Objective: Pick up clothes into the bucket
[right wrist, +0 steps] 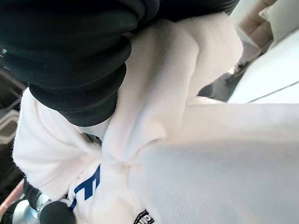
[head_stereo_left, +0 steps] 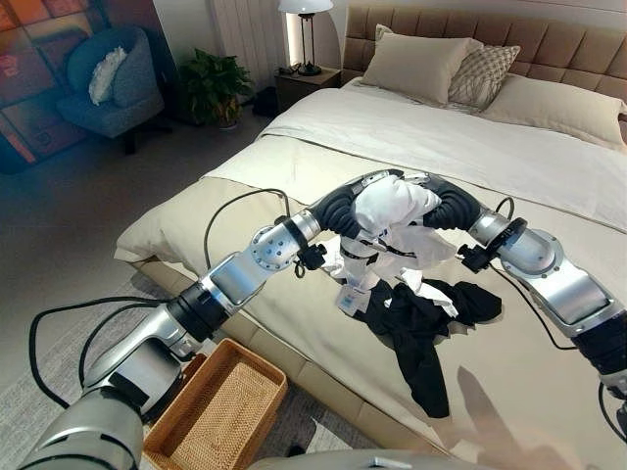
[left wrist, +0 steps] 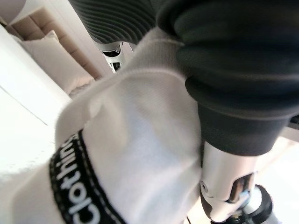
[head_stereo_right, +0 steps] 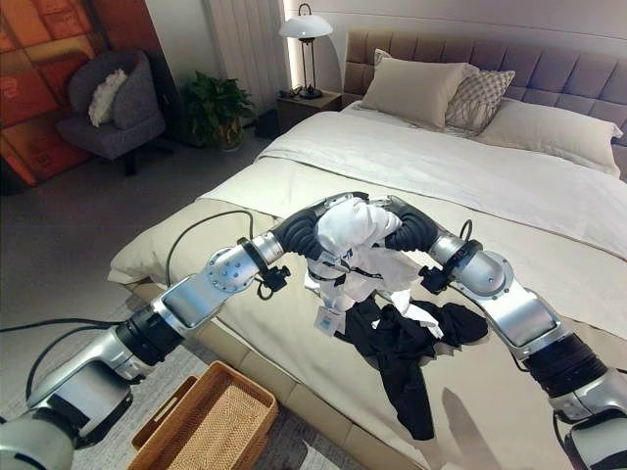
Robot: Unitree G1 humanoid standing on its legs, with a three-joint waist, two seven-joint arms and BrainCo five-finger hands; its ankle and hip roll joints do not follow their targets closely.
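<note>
white garment (head_stereo_left: 394, 211): bunched and raised above the bed (head_stereo_left: 294, 176), pressed between both wrists, loose end hanging toward 6 o'clock | black garment (head_stereo_left: 421, 333): on the bed below it, long axis 12-to-6 | left hand (head_stereo_left: 345, 208), right hand (head_stereo_left: 453, 208): fingers buried in cloth, state cannot be told | wicker basket (head_stereo_left: 217, 409): on the floor at 7 o'clock.

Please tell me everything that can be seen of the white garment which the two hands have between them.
The white garment looks like soft knitted cotton, bunched into a rounded bundle and lifted above the beige bed. A black printed band, blue lettering and a hanging tag show on it. The left hand and right hand press against it from opposite sides, their fingers hidden in the cloth. Its lower folds hang down to a black garment lying on the bed.
</note>
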